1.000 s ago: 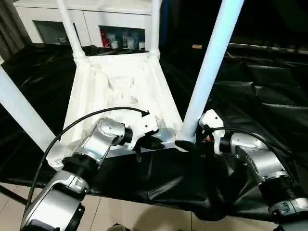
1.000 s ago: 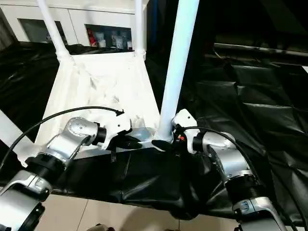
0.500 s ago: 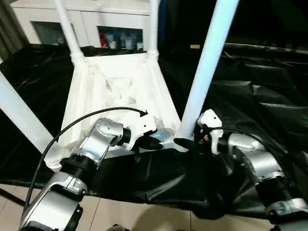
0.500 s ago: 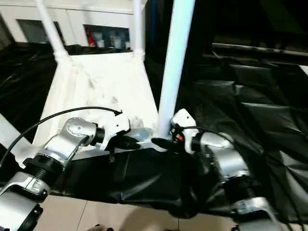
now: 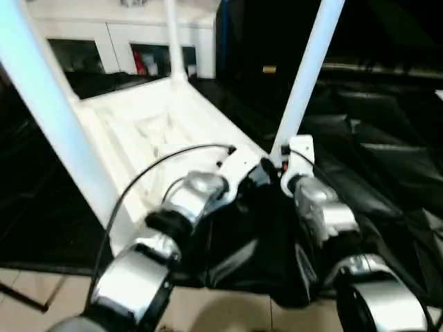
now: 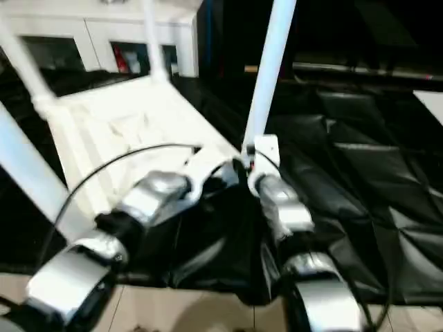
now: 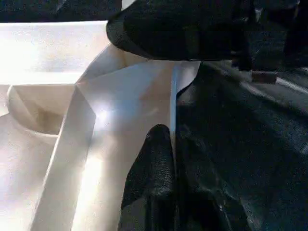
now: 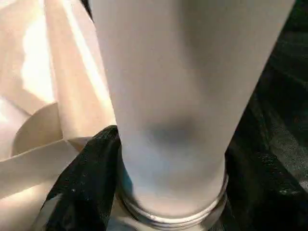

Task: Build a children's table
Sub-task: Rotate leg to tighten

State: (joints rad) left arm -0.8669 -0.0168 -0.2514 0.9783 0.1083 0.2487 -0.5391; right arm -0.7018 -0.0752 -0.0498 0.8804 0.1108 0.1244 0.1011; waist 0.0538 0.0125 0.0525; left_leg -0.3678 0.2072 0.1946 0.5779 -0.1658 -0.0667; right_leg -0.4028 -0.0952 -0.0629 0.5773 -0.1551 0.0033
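On the black sheet [image 5: 387, 138], the tabletop [image 5: 149, 131] lies underside up, reaching from the centre of the head view toward 11 o'clock, where the white cabinet [image 5: 104, 41] stands behind it.

Four legs rise from its corners: the near-left leg [image 5: 59, 117] at 9 o'clock, the far-right leg [image 5: 174, 41] at 12 o'clock, another far leg [image 6: 24, 59] showing at 10 o'clock in the right eye view, and the near-right leg [image 5: 308, 72] climbing toward 1 o'clock.

The right gripper [image 5: 277, 164] sits at the foot of the near-right leg; its wrist view shows one black finger [image 8: 77, 192] on each side of the threaded base, but whether the fingers are closed on the leg I cannot tell.

The left gripper [image 7: 166, 183] pinches the tabletop's thin edge wall beside that corner, one finger on each face.

By my reading the build is nearly done: all legs stand in their sockets, and what remains is tightening this last one and turning the table upright.
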